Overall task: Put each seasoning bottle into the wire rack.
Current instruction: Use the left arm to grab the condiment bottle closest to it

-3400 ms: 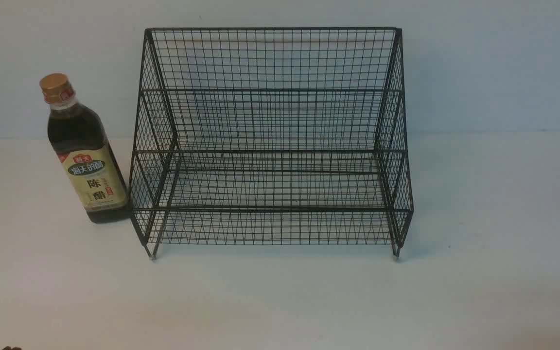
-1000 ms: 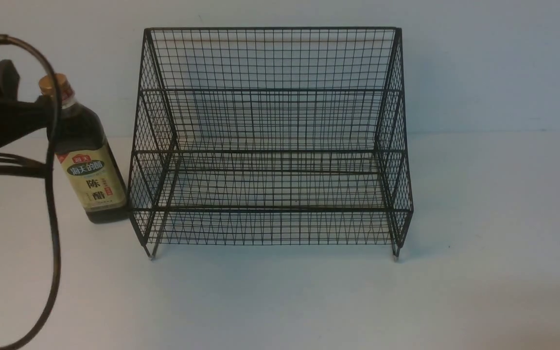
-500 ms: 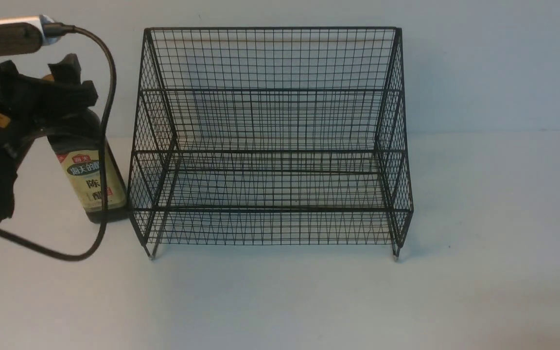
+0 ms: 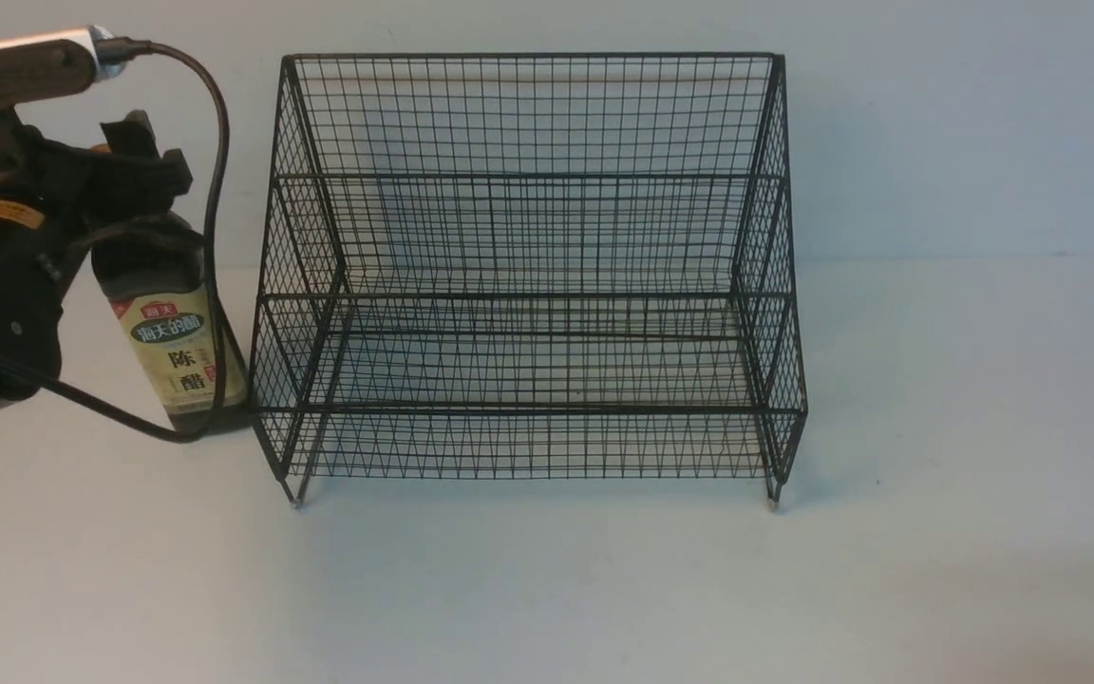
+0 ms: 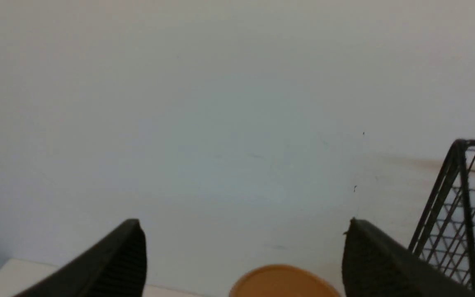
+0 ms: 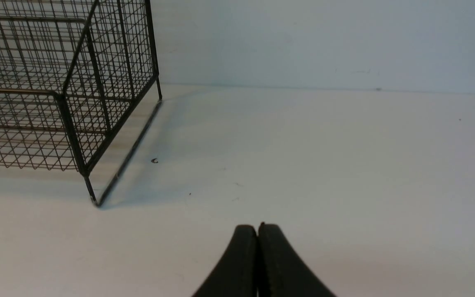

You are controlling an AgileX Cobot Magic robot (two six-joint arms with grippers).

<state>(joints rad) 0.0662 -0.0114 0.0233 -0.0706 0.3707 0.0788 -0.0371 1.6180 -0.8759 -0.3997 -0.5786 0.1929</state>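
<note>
Well, the bottle (image 4: 181,356) stands upright on the table (image 4: 547,589), just beside the rack (image 4: 528,237), with a black cable (image 4: 215,237) looping across it. The left gripper (image 5: 243,225) gapes wide, with the bottle's cap between its jaws, untouched. The right gripper (image 6: 257,231) is pressed closed, empty, beyond the rack's far side.

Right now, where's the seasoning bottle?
Front view, left side: the seasoning bottle stands just outside the wire rack, with the left claw open around its cap.

wire rack (image 4: 528,285): black metal mesh | seasoning bottle (image 4: 181,351): glossy, paper label
</note>
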